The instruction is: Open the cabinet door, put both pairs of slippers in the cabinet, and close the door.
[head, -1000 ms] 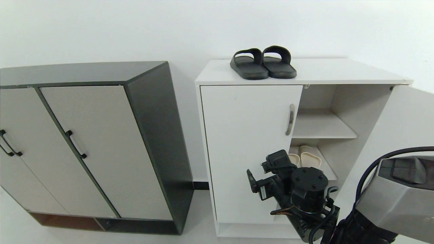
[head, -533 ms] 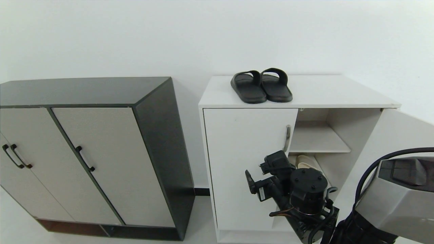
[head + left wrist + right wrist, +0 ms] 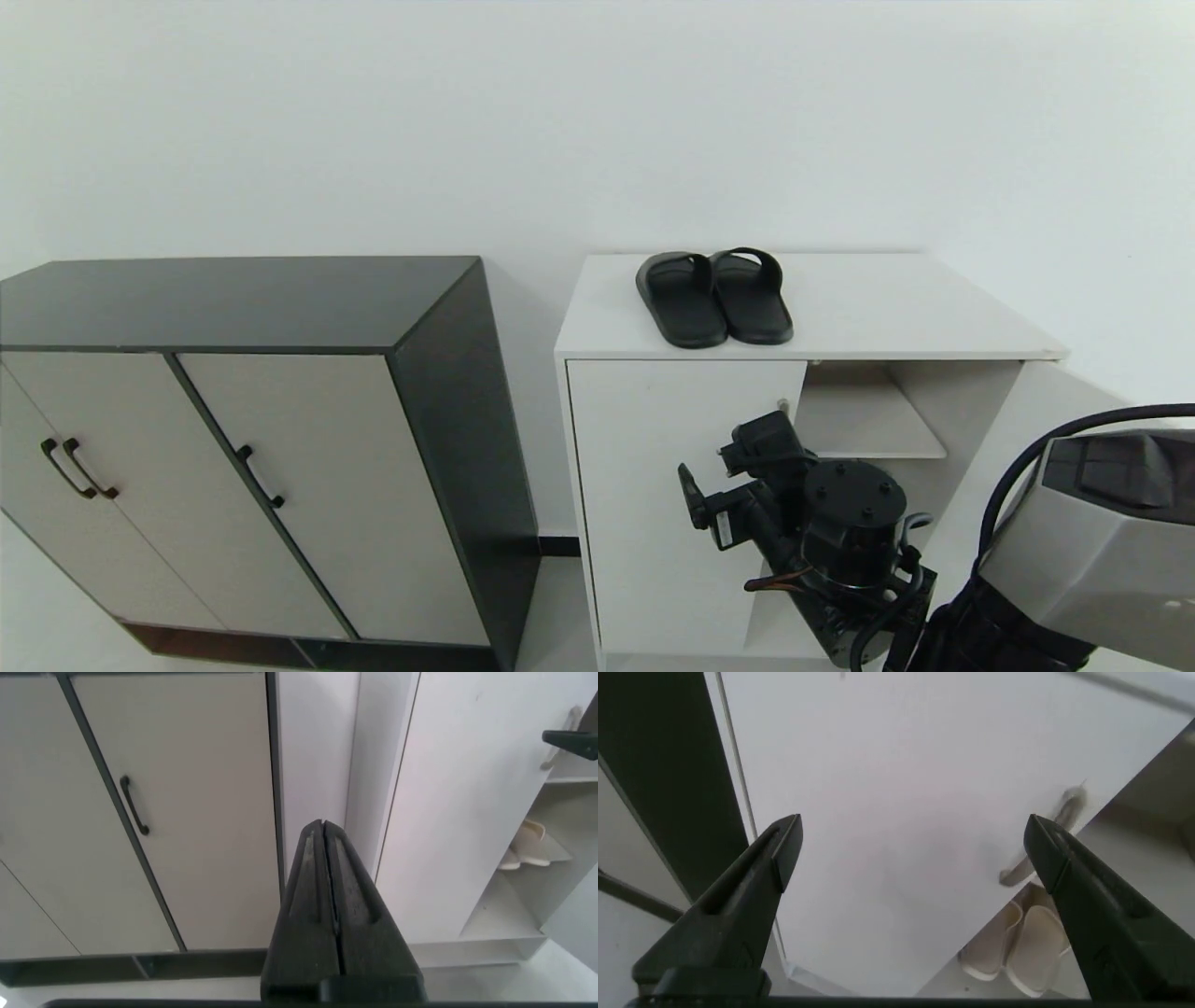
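A black pair of slippers [image 3: 714, 297] lies on top of the white cabinet [image 3: 896, 308]. The cabinet's right door [image 3: 1074, 401] stands swung open, and its left door [image 3: 672, 467] is closed. A cream pair of slippers [image 3: 1018, 943] sits on a lower shelf inside, behind the left door's metal handle [image 3: 1046, 835]; the left wrist view has the cream slippers [image 3: 523, 845] too. My right gripper [image 3: 913, 826] is open and empty, facing the closed left door. Further back, my left gripper [image 3: 324, 826] is shut with nothing in it, in front of the gap between the two cabinets.
A dark cabinet [image 3: 280, 308] with three grey doors and black handles [image 3: 257, 476] stands to the left of the white one. An upper shelf [image 3: 868, 420] inside the white cabinet is bare. A white wall rises behind both.
The head view has shifted: both cabinets sit lower in the picture and the cream slippers have dropped behind my right arm. The arm holds the same place in the picture.
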Robot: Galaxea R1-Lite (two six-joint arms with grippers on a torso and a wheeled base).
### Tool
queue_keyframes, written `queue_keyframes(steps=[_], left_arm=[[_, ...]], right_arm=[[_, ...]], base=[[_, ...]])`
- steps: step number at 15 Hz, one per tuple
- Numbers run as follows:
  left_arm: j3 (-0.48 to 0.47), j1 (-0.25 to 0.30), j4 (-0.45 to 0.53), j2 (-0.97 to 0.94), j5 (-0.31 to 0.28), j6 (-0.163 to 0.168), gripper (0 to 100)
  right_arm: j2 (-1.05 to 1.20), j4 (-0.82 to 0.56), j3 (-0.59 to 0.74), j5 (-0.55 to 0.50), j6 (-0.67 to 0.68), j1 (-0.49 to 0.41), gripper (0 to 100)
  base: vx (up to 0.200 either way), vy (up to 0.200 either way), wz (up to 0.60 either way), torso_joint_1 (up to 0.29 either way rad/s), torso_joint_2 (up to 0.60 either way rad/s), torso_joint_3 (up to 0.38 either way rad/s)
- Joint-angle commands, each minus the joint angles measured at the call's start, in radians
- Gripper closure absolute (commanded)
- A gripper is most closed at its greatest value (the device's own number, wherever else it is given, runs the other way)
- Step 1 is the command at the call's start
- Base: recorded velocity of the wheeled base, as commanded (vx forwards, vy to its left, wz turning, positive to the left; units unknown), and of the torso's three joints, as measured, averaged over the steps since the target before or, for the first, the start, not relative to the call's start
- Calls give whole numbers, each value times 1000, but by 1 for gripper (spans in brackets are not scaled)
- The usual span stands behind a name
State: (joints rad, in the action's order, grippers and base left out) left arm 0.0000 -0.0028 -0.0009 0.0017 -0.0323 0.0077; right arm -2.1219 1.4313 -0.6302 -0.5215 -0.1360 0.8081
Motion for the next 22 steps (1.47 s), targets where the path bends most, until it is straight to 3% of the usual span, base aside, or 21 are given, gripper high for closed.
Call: queue_keyframes(steps=[1, 6, 11, 14, 17, 19, 22], left_arm=[[0, 0, -1, 0, 0, 2, 100], [0, 1, -1, 0, 0, 0, 100], [0, 0, -1, 0, 0, -2, 100], [0, 0, -1, 0, 0, -2, 100], [0, 0, -1, 0, 0, 0, 100], [0, 0, -1, 0, 0, -2, 100], [0, 0, -1, 0, 0, -2, 100]], right_arm=[[0, 0, 1, 0, -1, 0, 0], [-3, 3, 0, 21, -1, -1, 0], [10, 12, 12, 35, -33, 6, 0], [143, -222, -16, 24, 35, 40, 0], [234, -620, -210, -150, 208, 60, 0], [214, -675, -293, -216, 268, 57, 0], [194, -672, -313, -229, 285, 17, 0]], base=[[0, 0, 0, 217, -535, -305], [0, 0, 0, 237, -556, -315], [0, 0, 0, 62, -137, -74], [0, 0, 0, 0, 0, 0], [0, 0, 0, 0, 0, 0], [0, 0, 0, 0, 0, 0], [0, 0, 0, 0, 0, 0]])
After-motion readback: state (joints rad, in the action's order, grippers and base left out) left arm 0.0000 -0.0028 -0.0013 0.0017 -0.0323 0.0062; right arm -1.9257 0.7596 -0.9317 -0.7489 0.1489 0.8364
